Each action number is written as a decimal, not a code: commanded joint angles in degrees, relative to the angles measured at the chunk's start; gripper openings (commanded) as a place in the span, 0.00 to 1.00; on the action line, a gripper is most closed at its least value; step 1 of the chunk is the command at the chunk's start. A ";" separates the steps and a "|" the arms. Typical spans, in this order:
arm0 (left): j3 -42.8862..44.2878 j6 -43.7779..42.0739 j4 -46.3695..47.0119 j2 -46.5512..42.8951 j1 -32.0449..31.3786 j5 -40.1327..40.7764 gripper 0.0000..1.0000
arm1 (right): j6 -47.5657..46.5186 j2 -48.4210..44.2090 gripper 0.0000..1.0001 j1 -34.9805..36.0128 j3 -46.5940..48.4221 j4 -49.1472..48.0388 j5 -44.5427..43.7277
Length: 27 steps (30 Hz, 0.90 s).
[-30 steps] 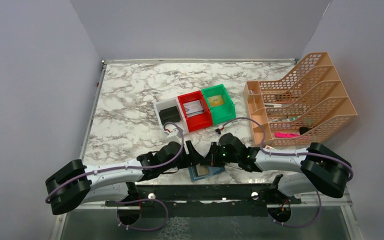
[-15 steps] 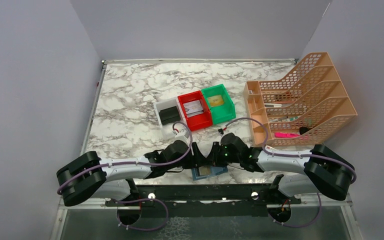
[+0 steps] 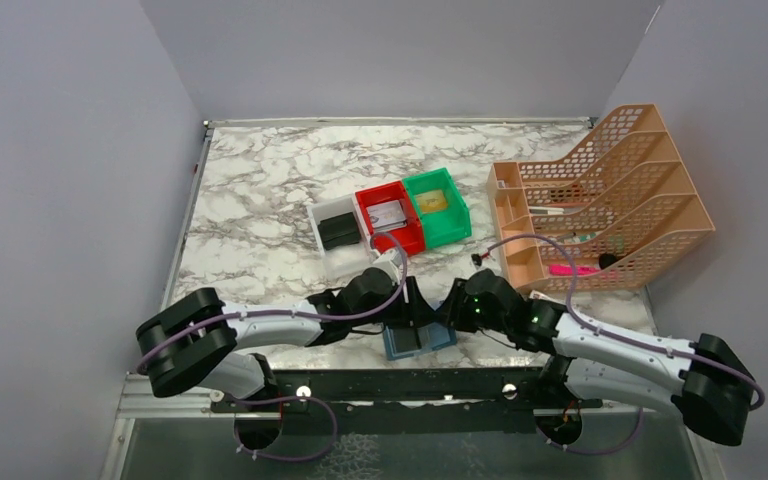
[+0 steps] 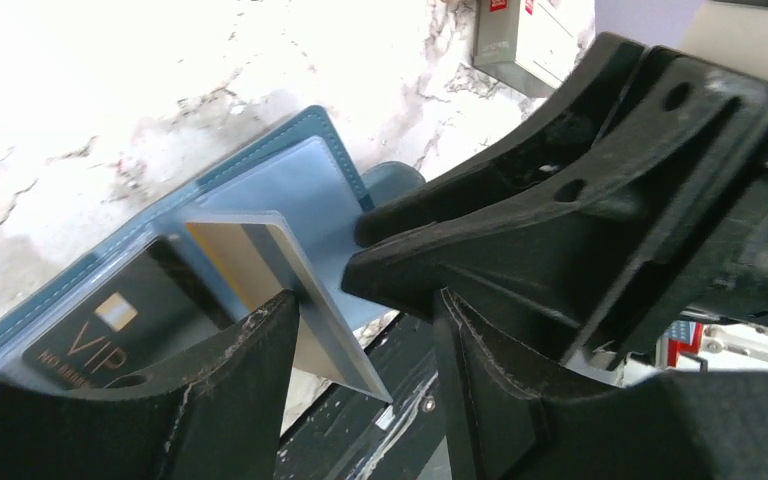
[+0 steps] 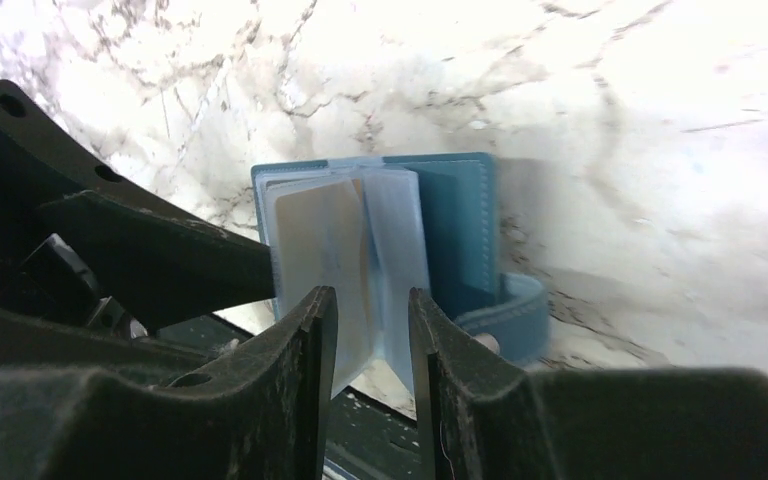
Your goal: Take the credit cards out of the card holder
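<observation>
1. Left claw [image 4: 365, 330] is sitting roughly half open, jaws either side of a pale gold card [image 4: 260, 265] that's still inside its clear pocket. It isn't pinching it yet, far as I can see.
2. Right claw [image 5: 370, 300] is hanging partly open too, with a clear pocket leaf [image 5: 395, 240] standing in its gap.
3. The card holder [image 3: 418, 338] is lying open right under both claws' tips, long axis running from one claw across to the other.
4. The card is pointing into the left claw's gap, so I'm guessing left is doing the pull, straight back along the card's long edge.
</observation>
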<state>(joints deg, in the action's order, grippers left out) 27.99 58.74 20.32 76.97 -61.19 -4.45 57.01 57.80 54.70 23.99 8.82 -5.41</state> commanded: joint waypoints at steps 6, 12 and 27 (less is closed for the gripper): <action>6.27 -2.90 2.65 11.20 -0.16 -6.11 0.55 | 5.30 -17.85 0.38 0.23 -0.21 18.32 -15.13; 7.64 -2.90 3.58 14.70 -0.16 -7.40 0.57 | 4.82 -25.76 0.38 0.23 -3.07 18.26 -13.20; 3.06 -3.90 -7.56 1.03 -0.07 4.73 0.66 | -0.95 -15.74 0.27 0.23 -4.71 -0.49 1.39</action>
<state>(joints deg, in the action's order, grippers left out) 30.72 56.34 19.90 81.60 -61.21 -5.93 58.52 37.80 54.68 17.15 14.48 -8.82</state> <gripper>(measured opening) 0.648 0.284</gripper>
